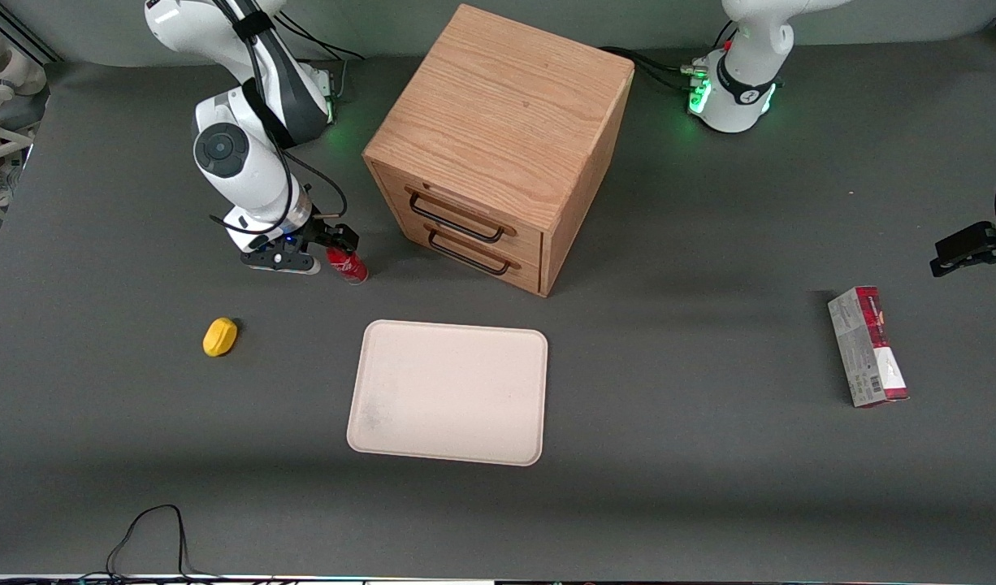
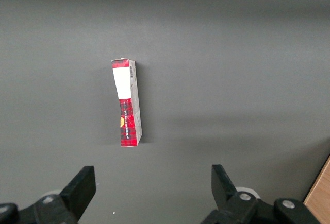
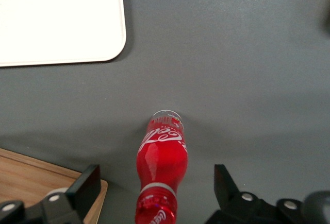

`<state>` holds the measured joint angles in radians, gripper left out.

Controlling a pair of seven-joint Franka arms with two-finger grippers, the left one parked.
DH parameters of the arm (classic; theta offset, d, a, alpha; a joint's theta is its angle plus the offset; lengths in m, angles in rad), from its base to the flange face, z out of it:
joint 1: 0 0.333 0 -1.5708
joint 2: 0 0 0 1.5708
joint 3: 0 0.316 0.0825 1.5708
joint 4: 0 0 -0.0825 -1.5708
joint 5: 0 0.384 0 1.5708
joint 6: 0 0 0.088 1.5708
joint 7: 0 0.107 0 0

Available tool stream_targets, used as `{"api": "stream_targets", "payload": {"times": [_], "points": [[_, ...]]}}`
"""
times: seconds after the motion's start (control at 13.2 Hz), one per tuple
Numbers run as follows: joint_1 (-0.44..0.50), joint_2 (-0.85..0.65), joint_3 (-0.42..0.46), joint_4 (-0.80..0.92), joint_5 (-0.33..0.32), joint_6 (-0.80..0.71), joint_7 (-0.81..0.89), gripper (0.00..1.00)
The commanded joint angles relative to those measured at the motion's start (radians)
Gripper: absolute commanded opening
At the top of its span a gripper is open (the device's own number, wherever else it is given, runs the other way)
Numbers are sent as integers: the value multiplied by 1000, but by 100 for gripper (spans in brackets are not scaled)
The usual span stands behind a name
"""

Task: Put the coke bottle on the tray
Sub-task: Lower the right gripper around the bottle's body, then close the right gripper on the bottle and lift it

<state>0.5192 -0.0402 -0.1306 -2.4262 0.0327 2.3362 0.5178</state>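
Right wrist view: your gripper [image 3: 154, 193] has its fingers [image 3: 87, 183] spread wide, one on each side of the coke bottle [image 3: 160, 167], neither pad touching it. The bottle sits between them on the grey table [image 3: 247, 54], standing upright. Front view: you see the gripper [image 1: 323, 248] low over the table with the coke bottle [image 1: 348, 266] at its fingertips, beside the wooden drawer cabinet [image 1: 498, 146]. The tray [image 1: 449, 390] lies bare, nearer the camera than the fingers. A yellow object [image 1: 220, 336] lies near, apart from both. A red-and-grey carton [image 1: 868, 345] lies toward the parked arm's end.
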Motion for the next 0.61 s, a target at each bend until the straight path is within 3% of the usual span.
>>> {"api": "stream_targets", "payload": {"times": [0.0, 0.53], "points": [[19, -1, -7, -11, -17, 18, 14, 95], [38, -46, -9, -51, -19, 8, 27, 88]]}}
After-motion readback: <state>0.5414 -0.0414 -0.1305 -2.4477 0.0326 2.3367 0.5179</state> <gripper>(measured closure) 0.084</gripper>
